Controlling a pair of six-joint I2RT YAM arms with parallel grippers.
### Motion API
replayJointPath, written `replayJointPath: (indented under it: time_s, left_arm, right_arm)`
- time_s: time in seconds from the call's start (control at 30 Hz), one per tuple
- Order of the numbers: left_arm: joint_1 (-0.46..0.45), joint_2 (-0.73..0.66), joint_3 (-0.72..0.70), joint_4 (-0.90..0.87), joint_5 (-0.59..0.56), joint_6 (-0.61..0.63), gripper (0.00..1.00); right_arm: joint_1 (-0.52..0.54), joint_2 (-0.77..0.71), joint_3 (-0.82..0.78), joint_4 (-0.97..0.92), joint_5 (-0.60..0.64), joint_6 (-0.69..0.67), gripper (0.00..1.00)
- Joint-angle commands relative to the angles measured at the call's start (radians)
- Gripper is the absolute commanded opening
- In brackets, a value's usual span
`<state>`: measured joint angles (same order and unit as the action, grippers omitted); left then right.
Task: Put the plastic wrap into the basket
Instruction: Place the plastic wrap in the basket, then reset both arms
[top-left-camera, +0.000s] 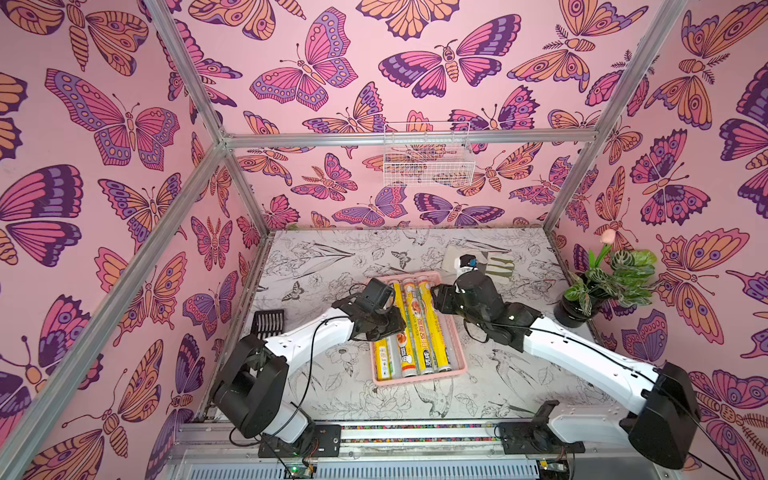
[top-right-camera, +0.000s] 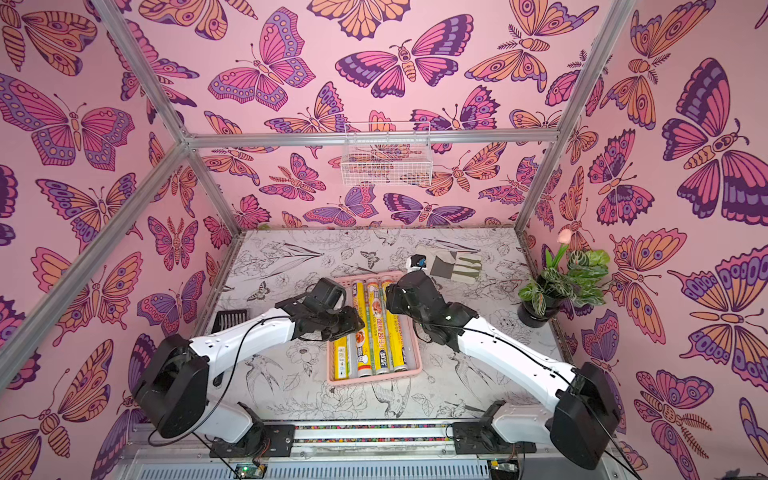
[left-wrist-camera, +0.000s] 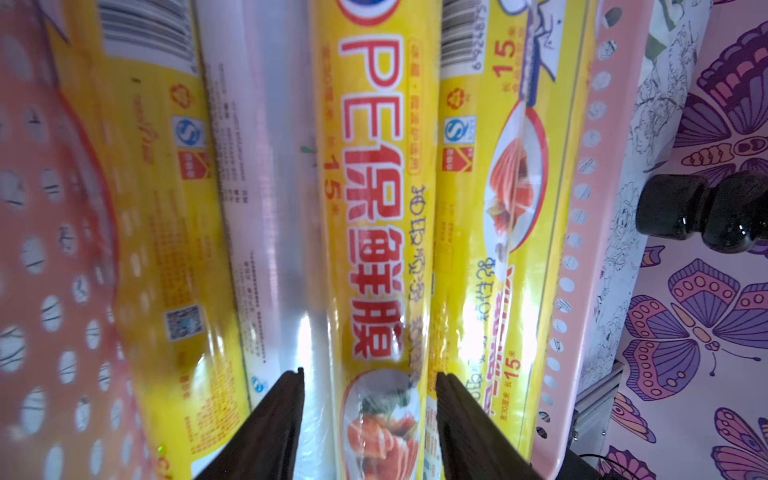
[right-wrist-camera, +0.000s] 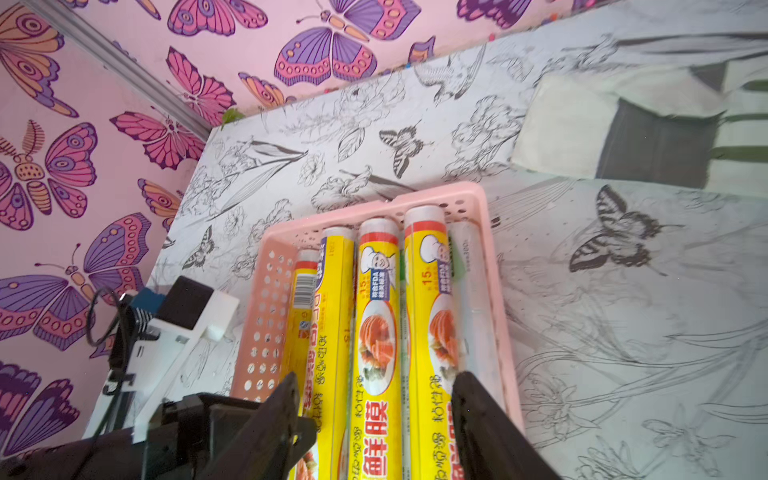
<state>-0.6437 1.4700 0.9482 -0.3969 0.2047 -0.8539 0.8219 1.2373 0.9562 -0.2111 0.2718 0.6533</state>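
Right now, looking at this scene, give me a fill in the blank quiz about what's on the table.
The plastic wrap rolls lie inside the ___ basket.
The potted plant stands on the robot's ___ side.
The black scoop lies on the robot's ___ side.
The hanging wire basket is coloured ___.
Missing words: pink; right; left; white.

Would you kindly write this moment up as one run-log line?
left gripper: open, astride a yellow roll | right gripper: open above rolls | basket: holds rolls side by side
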Motion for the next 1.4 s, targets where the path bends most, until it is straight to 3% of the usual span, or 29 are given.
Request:
replayJointPath:
  time_s: [0.0,0.07,0.2,0.33,0.43,0.53,0.63,0.87,1.03,1.2,1.37]
  left_arm:
    - [-0.001,-0.097,0.013,-0.048,-0.086,0.061,0.57]
    - [-0.002,-0.152,0.005,-0.048,-0.143,0.097,0.57]
    - [0.001,-0.263,-0.016,-0.038,-0.265,0.190,0.56]
    - [0.001,-0.351,-0.056,-0.021,-0.442,0.249,0.57]
    - [0.001,-0.424,-0.122,0.048,-0.571,0.319,0.62]
    - [0.022,-0.496,-0.239,0.187,-0.653,0.405,0.80]
    - [0.067,-0.554,-0.332,0.288,-0.737,0.433,0.99]
    - [0.259,-0.562,-0.427,0.351,-0.813,0.458,1.00]
    - [0.330,-0.511,-0.494,0.468,-0.896,0.593,1.00]
    - [0.377,-0.450,-0.573,0.693,-0.837,0.783,1.00]
    - [0.432,-0.396,-0.683,0.880,-0.792,0.793,1.00]
  right_arm:
    - [-0.018,-0.075,-0.036,-0.033,0.156,-0.053,0.62]
    - [-0.029,-0.126,-0.077,-0.007,0.234,-0.098,0.63]
    - [-0.055,-0.214,-0.167,0.078,0.432,-0.216,0.74]
    - [-0.138,-0.267,-0.270,0.209,0.486,-0.399,0.81]
    - [-0.263,-0.254,-0.329,0.265,0.446,-0.455,0.81]
    - [-0.389,-0.210,-0.397,0.350,0.391,-0.491,0.82]
    - [-0.469,-0.178,-0.467,0.491,0.412,-0.552,0.82]
    - [-0.579,-0.036,-0.488,0.587,0.352,-0.588,0.82]
    - [-0.624,0.097,-0.517,0.743,0.262,-0.587,0.82]
    - [-0.645,0.165,-0.507,0.855,0.154,-0.662,0.82]
    - [-0.736,0.220,-0.543,0.966,0.003,-0.623,0.82]
